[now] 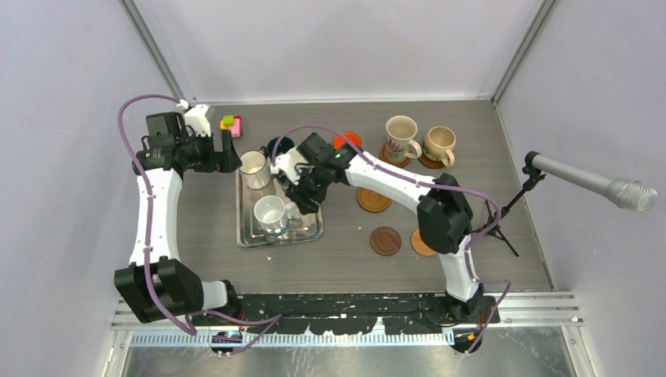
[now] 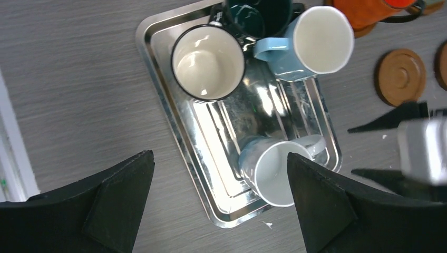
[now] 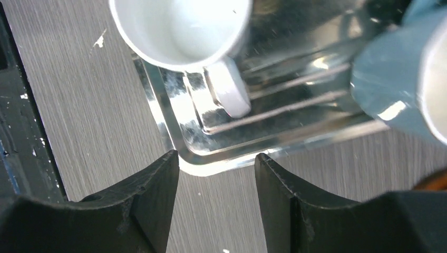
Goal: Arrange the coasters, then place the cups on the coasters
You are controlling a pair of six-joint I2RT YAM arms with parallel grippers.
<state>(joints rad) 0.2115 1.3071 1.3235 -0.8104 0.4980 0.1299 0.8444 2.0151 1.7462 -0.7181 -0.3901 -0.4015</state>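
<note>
Faintly flower-printed beige cup (image 1: 402, 137).

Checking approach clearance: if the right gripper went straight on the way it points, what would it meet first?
The right gripper would probably meet the tray rim first, between its open jaws; the white mug sits just beyond. Depth is unclear.

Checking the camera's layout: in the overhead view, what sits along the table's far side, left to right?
Coloured blocks → green cup → orange cup → cream mug → tan mug.
</note>
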